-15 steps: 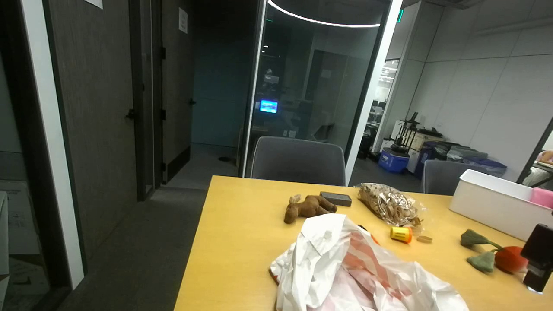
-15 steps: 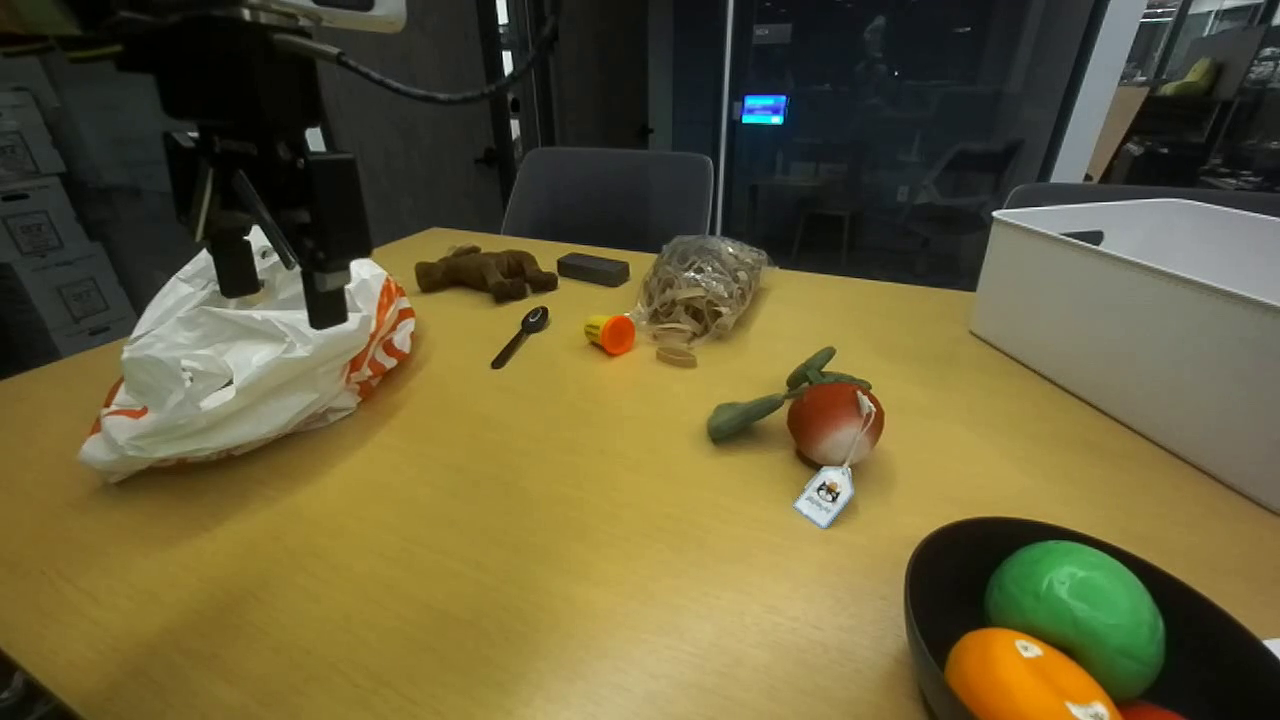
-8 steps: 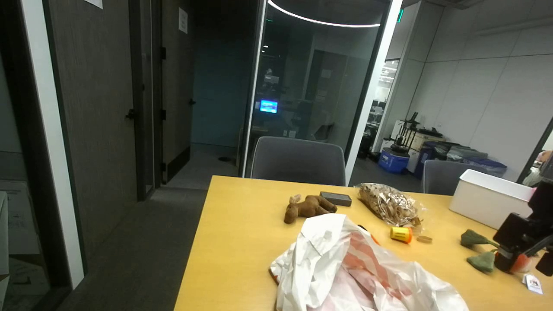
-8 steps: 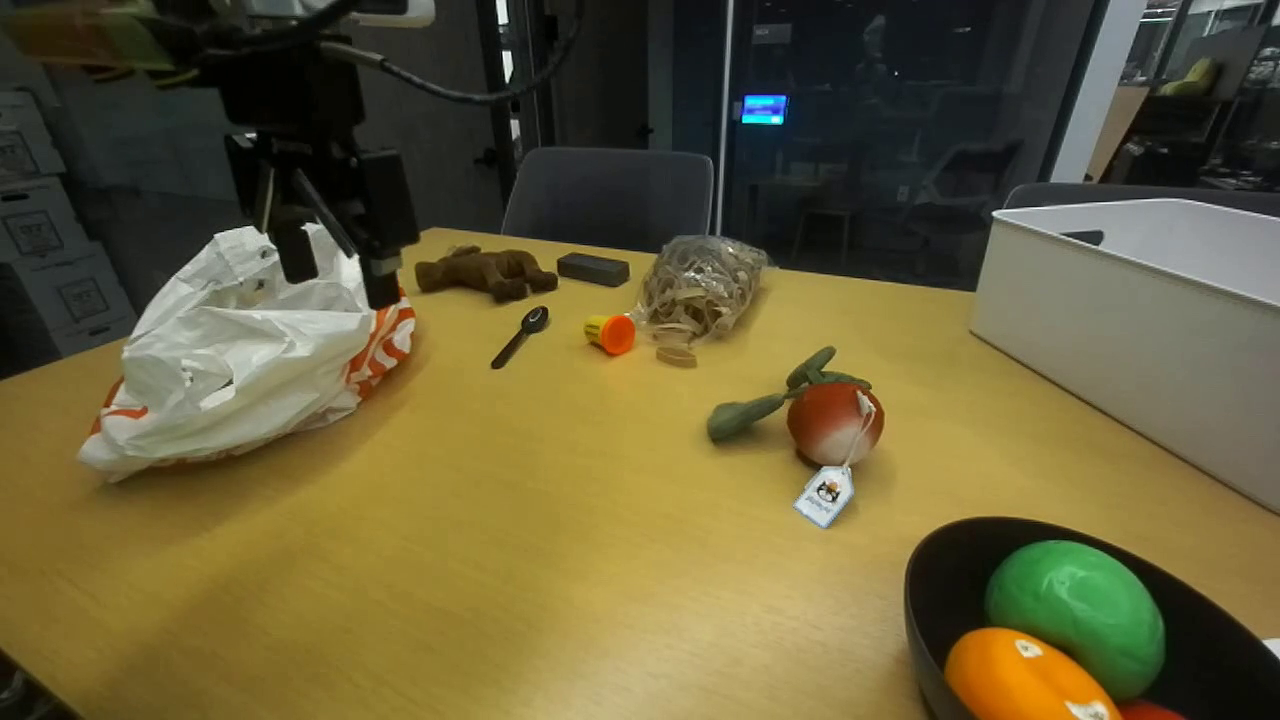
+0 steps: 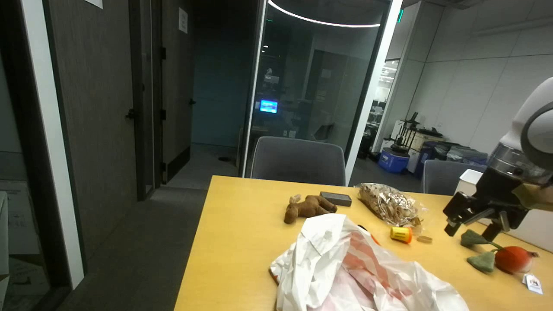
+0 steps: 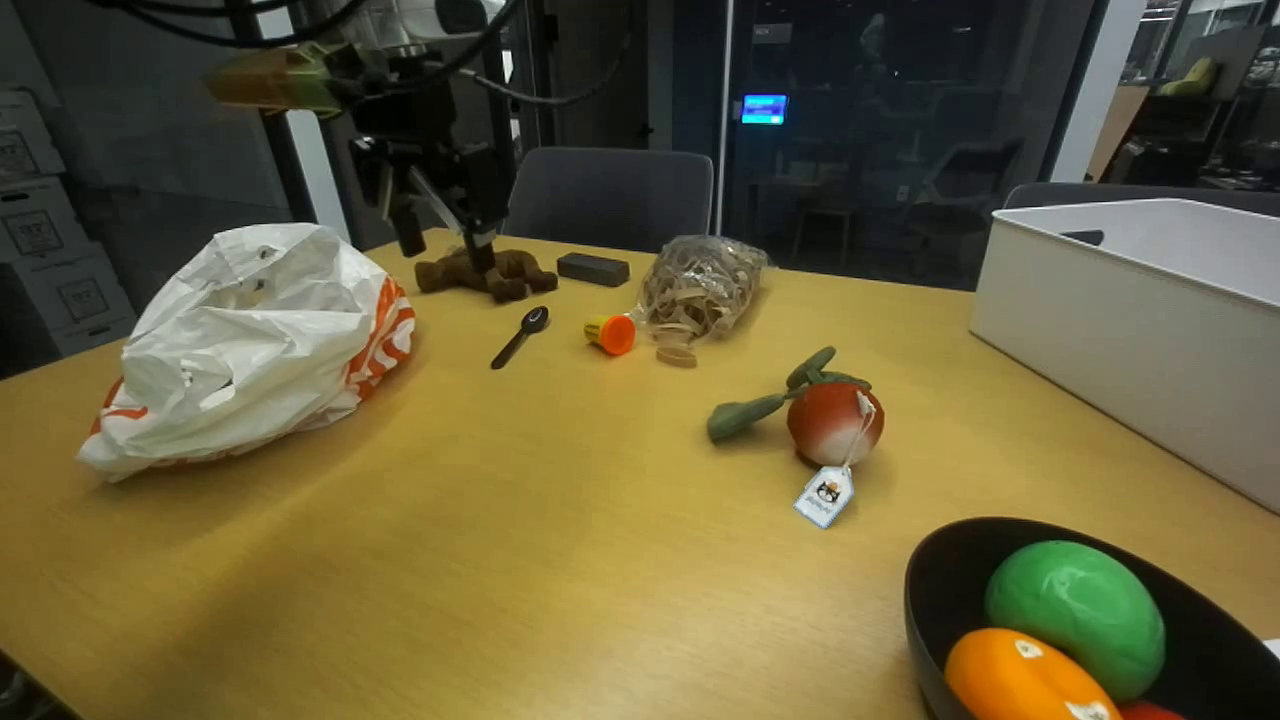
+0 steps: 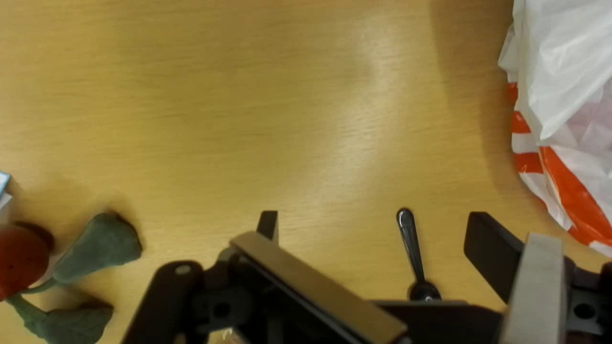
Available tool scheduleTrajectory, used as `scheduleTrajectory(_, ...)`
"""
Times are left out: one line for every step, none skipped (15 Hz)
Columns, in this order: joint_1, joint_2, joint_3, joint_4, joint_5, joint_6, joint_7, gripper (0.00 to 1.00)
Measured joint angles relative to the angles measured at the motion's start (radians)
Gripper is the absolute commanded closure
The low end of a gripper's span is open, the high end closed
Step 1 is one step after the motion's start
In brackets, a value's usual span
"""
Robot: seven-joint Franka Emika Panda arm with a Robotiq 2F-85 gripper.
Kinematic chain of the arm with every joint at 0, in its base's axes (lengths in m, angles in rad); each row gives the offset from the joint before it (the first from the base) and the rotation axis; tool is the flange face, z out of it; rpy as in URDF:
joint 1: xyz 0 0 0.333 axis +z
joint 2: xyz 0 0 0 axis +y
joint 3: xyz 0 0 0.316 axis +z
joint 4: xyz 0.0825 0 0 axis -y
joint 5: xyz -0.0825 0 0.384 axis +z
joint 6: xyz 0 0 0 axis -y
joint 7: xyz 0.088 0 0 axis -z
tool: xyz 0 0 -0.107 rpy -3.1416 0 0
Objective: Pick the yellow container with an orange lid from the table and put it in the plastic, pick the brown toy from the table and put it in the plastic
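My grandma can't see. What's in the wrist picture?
An open gripper above a wooden table, with a black spoon visible between its jaws. A white-and-orange plastic bag is at right, a leafy red toy at left.

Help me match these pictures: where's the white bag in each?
In an exterior view: white bag at bottom, right of centre, cut off.
In an exterior view: white bag at left, mid-height.
In the wrist view: white bag at upper right, cut off.
Shared landmark: red thing with green leaves, in all three.
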Motion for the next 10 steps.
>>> scheduleTrajectory(0.0, 0.023, 0.003, 0.026, -0.01, 0.015, 0.013, 0.0)
scheduleTrajectory(0.0, 0.045, 0.007, 0.053, -0.024, 0.026, 0.03, 0.0)
scheduleTrajectory(0.0, 0.066, 0.011, 0.08, -0.037, 0.033, 0.044, 0.0)
scheduleTrajectory(0.0, 0.086, 0.016, 0.105, -0.051, 0.034, 0.057, 0.0)
scheduleTrajectory(0.0, 0.109, 0.022, 0.131, -0.068, 0.034, 0.07, 0.0)
scheduleTrajectory(0.0, 0.134, 0.028, 0.155, -0.085, 0.034, 0.085, 0.0)
scheduleTrajectory(0.0, 0.164, 0.034, 0.179, -0.105, 0.034, 0.102, 0.0)
scheduleTrajectory(0.002, 0.195, 0.038, 0.201, -0.116, 0.034, 0.112, 0.0)
scheduleTrajectory(0.005, 0.226, 0.04, 0.223, -0.117, 0.032, 0.114, 0.0)
scheduleTrajectory(0.009, 0.259, 0.04, 0.245, -0.117, 0.032, 0.114, 0.0)
